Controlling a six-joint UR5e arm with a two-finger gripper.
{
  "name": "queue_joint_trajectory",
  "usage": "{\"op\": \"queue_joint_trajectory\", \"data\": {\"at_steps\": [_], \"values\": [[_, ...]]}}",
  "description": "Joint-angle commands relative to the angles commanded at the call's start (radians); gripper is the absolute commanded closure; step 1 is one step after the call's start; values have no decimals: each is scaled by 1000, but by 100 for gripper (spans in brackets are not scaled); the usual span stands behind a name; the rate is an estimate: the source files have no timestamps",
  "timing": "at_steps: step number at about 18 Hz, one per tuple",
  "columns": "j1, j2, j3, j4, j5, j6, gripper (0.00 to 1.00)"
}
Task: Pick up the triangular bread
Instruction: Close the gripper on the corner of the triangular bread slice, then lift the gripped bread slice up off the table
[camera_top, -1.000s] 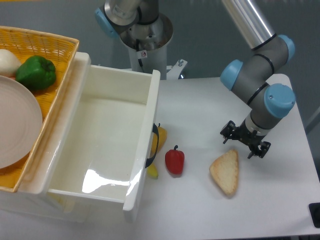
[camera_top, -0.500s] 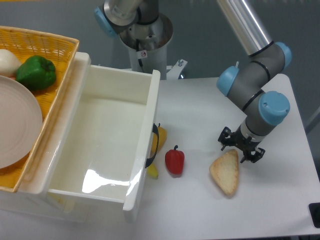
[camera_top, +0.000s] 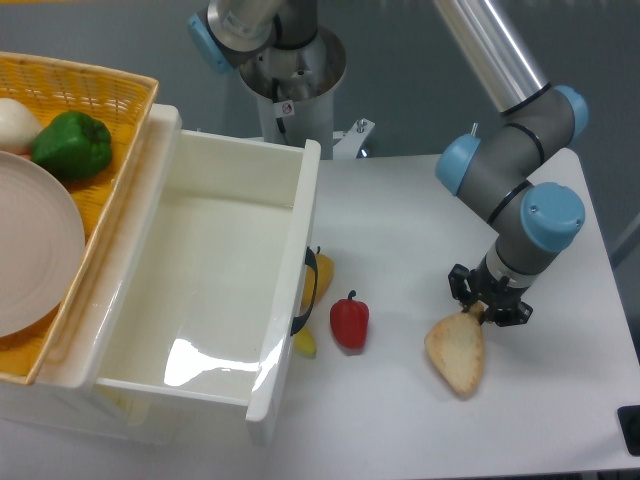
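Lower right of the frame: gripper (camera_top: 489, 306) narrowed to a slim gap, fingers pinching the upper tip of the bread (camera_top: 458, 351), which lies on the white table (camera_top: 400, 420) right of a red pepper (camera_top: 349, 322), wide end pointing toward the bottom edge
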Motion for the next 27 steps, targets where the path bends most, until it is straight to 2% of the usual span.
{"op": "queue_joint_trajectory", "data": {"at_steps": [5, 9, 10, 15, 18, 21, 22, 27], "values": [[5, 6, 55, -8, 3, 9, 90], [34, 17, 57, -9, 0, 49, 94], [37, 21, 57, -15, 2, 70, 98], [48, 32, 64, -43, 6, 107, 98], [48, 26, 110, -60, 55, 167, 97], [69, 17, 178, -159, 112, 319, 97], [71, 17, 198, -175, 112, 330, 97], [74, 0, 258, -179, 124, 330, 96]]}}
